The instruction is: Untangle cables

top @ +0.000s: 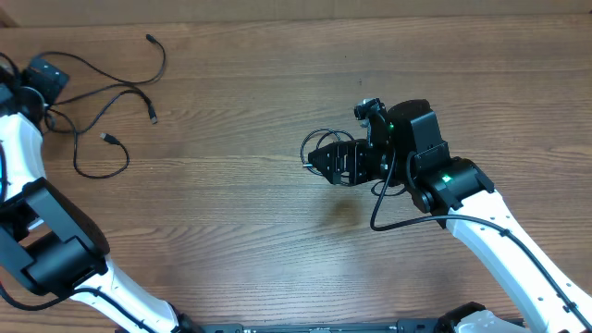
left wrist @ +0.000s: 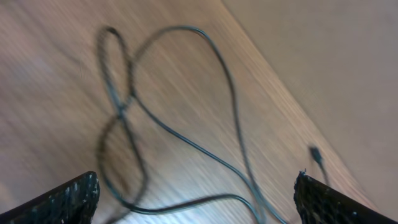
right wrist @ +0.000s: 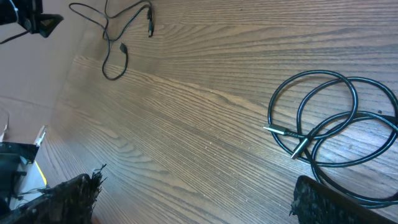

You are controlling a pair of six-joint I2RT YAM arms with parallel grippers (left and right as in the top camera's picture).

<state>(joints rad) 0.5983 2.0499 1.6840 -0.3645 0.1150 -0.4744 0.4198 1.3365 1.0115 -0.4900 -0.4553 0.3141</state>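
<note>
I judged the job to be at its separating stage, with the cables in two lots on the table [top: 240,231]: loose cables sprawled in a tangle toward the far left corner, and a coiled cable [top: 319,148] lay near the middle, well apart from them. My left gripper [top: 42,81] hung over the loose cables with its fingers spread and nothing between them. The left wrist view was blurred, but it showed them crossing in a figure-of-eight below the jaws. My right gripper [top: 338,165] hovered high over the coiled cable, fingers likewise released and empty. The next move, I reckoned, called for lowering one gripper onto a single strand beside a crossing, closing on that strand alone, and drawing it clear without dragging the rest along. I saw no box, tray or other container anywhere.
</note>
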